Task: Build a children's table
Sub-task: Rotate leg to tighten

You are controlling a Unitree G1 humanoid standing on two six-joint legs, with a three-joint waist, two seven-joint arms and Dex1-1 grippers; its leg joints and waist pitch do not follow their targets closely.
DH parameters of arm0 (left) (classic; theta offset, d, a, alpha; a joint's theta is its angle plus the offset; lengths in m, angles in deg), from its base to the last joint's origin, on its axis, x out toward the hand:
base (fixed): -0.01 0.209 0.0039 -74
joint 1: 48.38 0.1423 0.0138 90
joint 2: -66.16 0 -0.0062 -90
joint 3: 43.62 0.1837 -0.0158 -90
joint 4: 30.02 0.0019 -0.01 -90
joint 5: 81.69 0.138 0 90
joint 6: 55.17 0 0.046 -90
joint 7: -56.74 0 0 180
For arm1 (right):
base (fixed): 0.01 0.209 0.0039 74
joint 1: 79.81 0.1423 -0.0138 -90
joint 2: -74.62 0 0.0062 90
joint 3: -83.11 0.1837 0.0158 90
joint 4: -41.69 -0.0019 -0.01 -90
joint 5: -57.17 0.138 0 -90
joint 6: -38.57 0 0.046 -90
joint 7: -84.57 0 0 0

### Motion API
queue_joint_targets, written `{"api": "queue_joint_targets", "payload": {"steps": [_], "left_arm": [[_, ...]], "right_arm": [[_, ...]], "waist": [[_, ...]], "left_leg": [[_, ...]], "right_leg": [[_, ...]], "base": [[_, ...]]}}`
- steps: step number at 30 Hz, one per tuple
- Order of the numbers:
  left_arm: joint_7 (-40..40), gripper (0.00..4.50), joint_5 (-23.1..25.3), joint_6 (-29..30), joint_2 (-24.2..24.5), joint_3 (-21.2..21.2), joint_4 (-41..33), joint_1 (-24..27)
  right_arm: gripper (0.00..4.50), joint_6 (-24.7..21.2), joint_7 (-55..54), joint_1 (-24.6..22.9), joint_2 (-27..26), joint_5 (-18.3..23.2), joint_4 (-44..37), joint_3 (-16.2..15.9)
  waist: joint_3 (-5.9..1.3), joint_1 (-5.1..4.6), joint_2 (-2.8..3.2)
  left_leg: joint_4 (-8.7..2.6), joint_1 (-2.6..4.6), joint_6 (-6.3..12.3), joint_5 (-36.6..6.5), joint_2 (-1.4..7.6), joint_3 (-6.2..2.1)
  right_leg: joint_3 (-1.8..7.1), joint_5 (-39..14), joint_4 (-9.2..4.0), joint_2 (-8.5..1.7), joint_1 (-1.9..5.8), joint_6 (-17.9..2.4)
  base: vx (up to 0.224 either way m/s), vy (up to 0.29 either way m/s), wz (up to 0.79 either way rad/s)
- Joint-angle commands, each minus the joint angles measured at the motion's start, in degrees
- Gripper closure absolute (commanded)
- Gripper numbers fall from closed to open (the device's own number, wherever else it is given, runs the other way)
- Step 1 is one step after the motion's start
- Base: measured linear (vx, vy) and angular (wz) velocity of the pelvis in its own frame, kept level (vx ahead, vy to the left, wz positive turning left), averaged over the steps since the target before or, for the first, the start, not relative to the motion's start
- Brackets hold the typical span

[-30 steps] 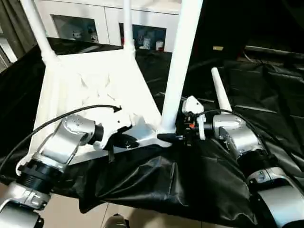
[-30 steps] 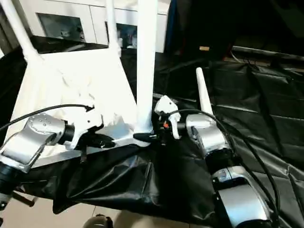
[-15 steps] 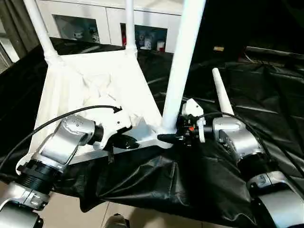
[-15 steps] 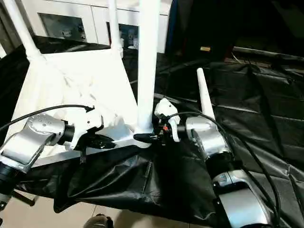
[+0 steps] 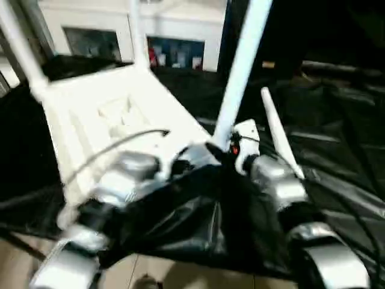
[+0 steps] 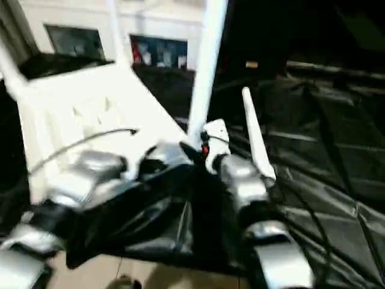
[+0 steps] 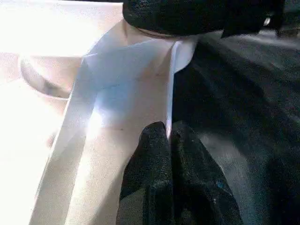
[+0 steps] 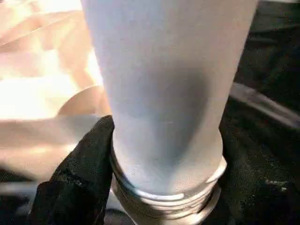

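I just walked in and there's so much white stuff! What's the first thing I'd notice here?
The upside-down white table on the black sheet, with its legs poking up. The right gripper hugs the base of the nearest leg, the left gripper pinches the table's rim, and one loose leg lies on the sheet beside them.

A black plastic sheet (image 5: 337,150) covers the work surface, creased and glossy, with its near edge bunched into folds (image 5: 180,223) that hang over the front. Below that edge shows a pale beige floor (image 5: 180,274). Behind the surface stands a white cabinet (image 5: 174,24) with glass doors, small red and blue items (image 5: 159,55) dimly visible on its shelf.
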Motion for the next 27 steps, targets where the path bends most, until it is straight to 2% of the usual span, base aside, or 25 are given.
{"api": "queue_joint_targets", "payload": {"steps": [1,4,5,6,8,10,11,12,15,17,18,19,20,23,24,27], "left_arm": [[-4.31,4.5,-0.05,-1.4,-3.7,0.55,0.05,-2.89],[-3.58,4.5,-0.36,-1.73,-4.41,1.06,-0.77,-2.48],[-3.24,4.5,-0.31,-1.96,-4.34,1.31,-1.03,-2.33],[-3.29,4.5,-0.29,-2.01,-4.19,1.09,-1.09,-2.26],[-3.1,4.5,-0.3,-2.58,-3.77,0.77,-1.0,-2.22],[-1.64,4.5,-0.38,-3.51,-2.84,0.93,-1.36,-1.97],[0.65,4.5,-0.54,-4.39,-1.66,1.2,-2.2,-1.51],[2.73,4.5,-0.76,-5.09,-0.53,1.6,-2.88,-1.11],[8.74,4.5,-1.53,-6.77,3.09,2.72,-4.79,0.04],[12.75,4.5,-2.27,-8.3,5.49,3.27,-6.21,0.81],[14.25,4.5,-2.76,-8.37,6.3,3.36,-6.94,1.17],[14.25,4.5,-2.76,-8.37,6.3,3.36,-6.94,1.17],[18.5,4.5,-3.95,-8.91,8.65,3.93,-9.13,2.23],[22.7,4.5,-4.48,-10.23,11.58,4.78,-10.8,3.38],[23.65,4.5,-4.56,-10.73,12.3,4.84,-10.98,3.66],[26.9,4.5,-5.11,-11.71,14.23,4.88,-11.92,4.73]], "right_arm": [[1.73,-0.85,3.0,-1.15,-5.88,-0.11,3.03,-3.81],[1.73,-0.59,4.02,-0.76,-6.13,0.29,2.61,-3.13],[1.38,-0.65,4.67,-0.66,-6.02,0.54,2.37,-2.85],[1.38,-0.28,5.05,-0.55,-5.66,0.18,2.3,-3.07],[1.0,0.68,5.59,-0.3,-5.0,-0.57,2.45,-3.65],[0.92,2.07,6.43,-0.13,-4.16,-1.01,2.12,-4.04],[0.81,2.62,8.81,0.16,-2.98,-0.59,1.49,-4.11],[0.81,2.86,11.35,0.19,-1.78,-0.53,0.62,-4.53],[0.81,2.71,19.79,-0.4,1.93,-0.3,-2.67,-6.39],[0.81,2.72,24.65,-1.14,4.57,-0.62,-4.9,-7.92],[0.81,2.94,26.58,-1.48,5.53,-0.67,-5.72,-8.53],[0.81,2.94,26.58,-1.48,5.53,-0.67,-5.72,-8.53],[0.81,3.23,31.45,-2.4,8.1,-0.74,-7.88,-10.06],[0.81,3.62,37.39,-3.36,10.85,-0.59,-10.14,-11.35],[0.81,3.56,39.15,-3.55,11.58,-0.37,-10.75,-11.57],[0.81,2.92,43.31,-4.0,13.16,0.6,-12.48,-11.97]], "waist": [[-3.92,-0.51,-0.09],[-4.24,-0.46,0.22],[-4.25,-0.5,0.2],[-4.29,-0.5,0.02],[-4.3,-0.52,0.17],[-4.34,-0.57,0.13],[-4.33,-0.58,-0.17],[-4.33,-0.62,-0.09],[-4.74,-0.58,-0.12],[-4.89,-0.53,0.04],[-5.06,-0.43,0.1],[-5.07,-0.4,0.08],[-5.04,-0.22,0.04],[-5.0,-0.05,0.1],[-5.01,0.11,0.23],[-4.78,0.38,0.07]], "left_leg": [[-4.46,1.52,-2.57,-19.59,-0.27,0.4],[-4.55,1.28,-1.74,-18.59,-0.22,0.28],[-4.55,1.22,-1.65,-18.29,-0.24,0.28],[-4.56,1.18,-1.48,-17.76,-0.23,0.32],[-4.56,1.13,-1.39,-17.78,-0.26,0.33],[-4.57,1.05,-1.17,-17.94,-0.28,0.31],[-4.56,0.99,-0.83,-17.28,-0.3,0.32],[-4.56,0.97,-0.67,-17.14,-0.29,0.36],[-4.17,0.47,0.48,-13.14,-0.21,0.41],[-3.85,0.39,1.12,-10.67,-0.21,0.49],[-3.54,0.35,1.88,-8.24,-0.2,0.64],[-3.46,0.26,2.07,-7.77,-0.23,0.66],[-3.4,0.37,2.29,-7.78,-0.19,0.71],[-3.38,0.42,2.66,-8.09,-0.02,0.81],[-3.4,0.7,2.66,-8.96,0.13,0.84],[-3.61,0.75,2.02,-10.69,0.16,0.86]], "right_leg": [[1.19,-15.3,-5.56,-3.25,1.5,-10.27],[1.22,-14.34,-5.53,-3.26,1.49,-9.65],[1.2,-13.69,-5.48,-3.2,1.52,-9.71],[1.15,-12.6,-5.41,-3.14,1.55,-9.88],[1.13,-12.19,-5.39,-3.18,1.53,-10.09],[1.14,-12.26,-5.4,-3.24,1.59,-10.04],[1.15,-12.19,-5.41,-3.26,1.65,-10.01],[1.17,-12.16,-5.43,-3.26,1.62,-10.02],[1.11,-6.12,-4.76,-3.11,2.04,-10.73],[1.0,-1.39,-4.33,-3.0,2.1,-11.76],[0.91,3.01,-3.83,-2.78,2.15,-12.64],[0.86,3.92,-3.72,-2.77,2.23,-12.89],[0.85,4.31,-3.71,-2.75,2.19,-13.26],[0.77,4.4,-3.57,-2.62,2.05,-13.75],[0.73,3.43,-3.69,-2.61,1.88,-13.92],[0.8,0.41,-3.98,-2.74,1.93,-13.79]], "base": [[0.0,0.0,0.0],[0.0,0.0,0.0],[0.0,0.0,0.0],[0.0,0.0,0.0],[0.0,0.0,0.0],[0.0,0.0,0.0],[0.0,0.0,0.0],[0.0,0.0,0.0],[0.0,0.0,0.0],[0.0,0.0,0.0],[0.0,0.0,0.0],[0.0,0.0,0.0],[0.0,0.0,0.0],[0.0,0.0,0.0],[0.0,0.0,0.0],[0.0,0.0,0.0]]}}
